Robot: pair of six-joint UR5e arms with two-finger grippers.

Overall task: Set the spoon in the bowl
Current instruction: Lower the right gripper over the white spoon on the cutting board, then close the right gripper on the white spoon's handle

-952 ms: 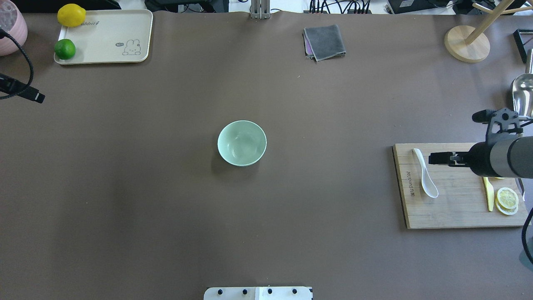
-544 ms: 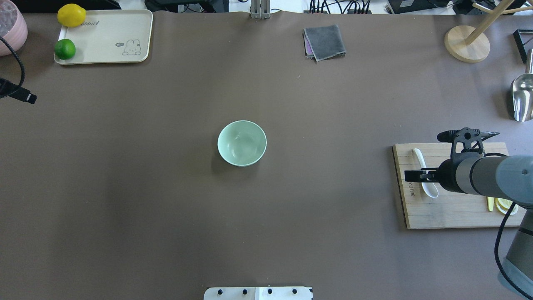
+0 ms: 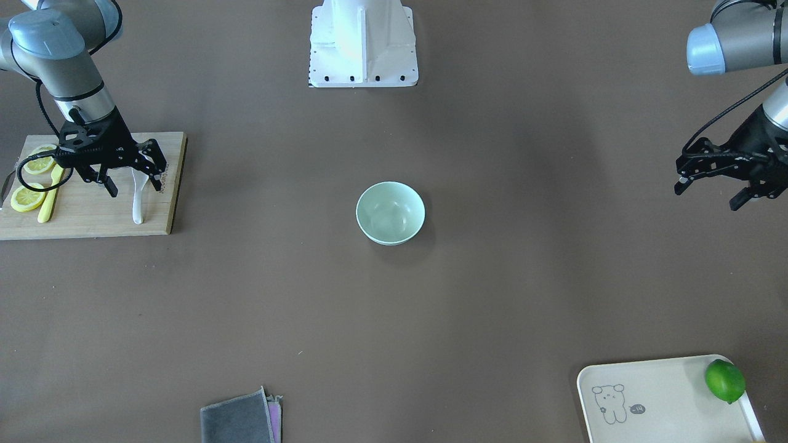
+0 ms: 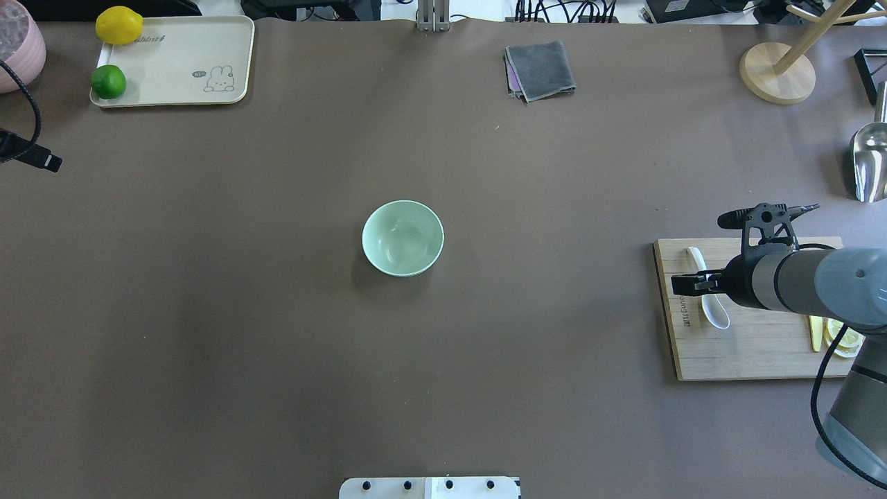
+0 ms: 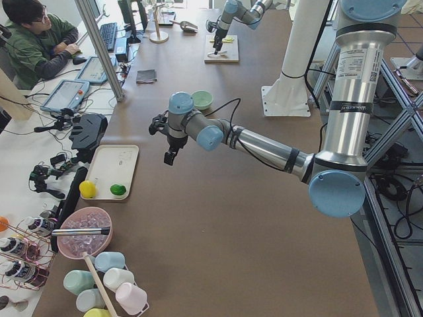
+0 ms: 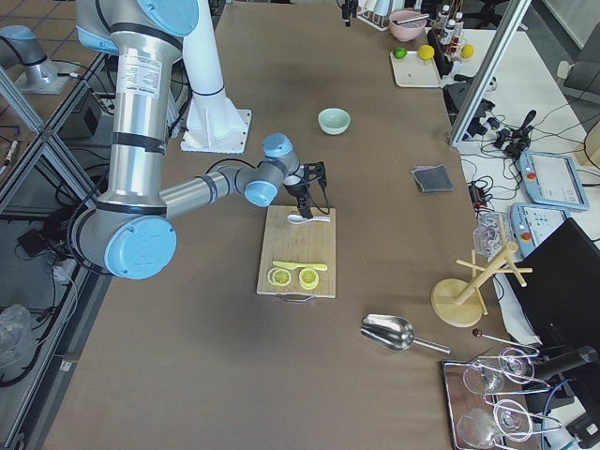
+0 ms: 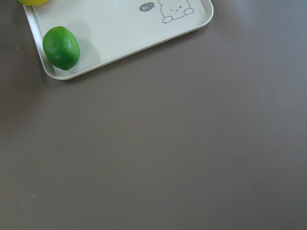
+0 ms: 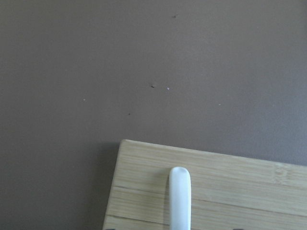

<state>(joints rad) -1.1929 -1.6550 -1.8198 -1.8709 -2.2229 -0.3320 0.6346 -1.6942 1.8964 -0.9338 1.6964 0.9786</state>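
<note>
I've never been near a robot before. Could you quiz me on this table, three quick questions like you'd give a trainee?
1. True or false: the spoon already lies inside the bowl.
2. What is the spoon resting on? A) the cream tray B) the wooden cutting board C) the grey cloth
3. Fill in: the arm reaching down over the spoon is the robot's ____ one.

Key:
1. False: the bowl is empty, mid-table.
2. B.
3. Right: the right gripper stands open, a finger on each side of the spoon.
</note>
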